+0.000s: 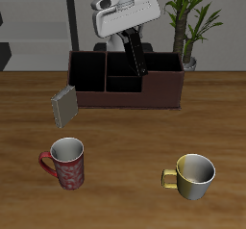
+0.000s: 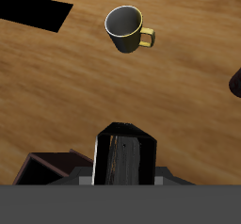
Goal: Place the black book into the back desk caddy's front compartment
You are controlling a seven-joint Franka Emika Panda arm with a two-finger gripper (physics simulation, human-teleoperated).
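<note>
My gripper point(image 1: 131, 38) is shut on the black book point(image 1: 135, 53) and holds it tilted over the back desk caddy point(image 1: 115, 96), a long maroon-brown open-top box with partitions. The book's lower end dips toward the caddy's cells near its middle; I cannot tell which cell. In the wrist view the black book point(image 2: 124, 157) stands between my gripper point(image 2: 122, 178) jaws, with a corner of the caddy point(image 2: 49, 165) beside it.
A grey book point(image 1: 64, 105) leans against the caddy's end. A red mug point(image 1: 64, 164) and a yellow mug point(image 1: 193, 175) stand near the table's front edge; both also show in the wrist view, the yellow mug point(image 2: 127, 27) and the red mug point(image 2: 235, 82). A potted plant point(image 1: 187, 21) stands behind the caddy.
</note>
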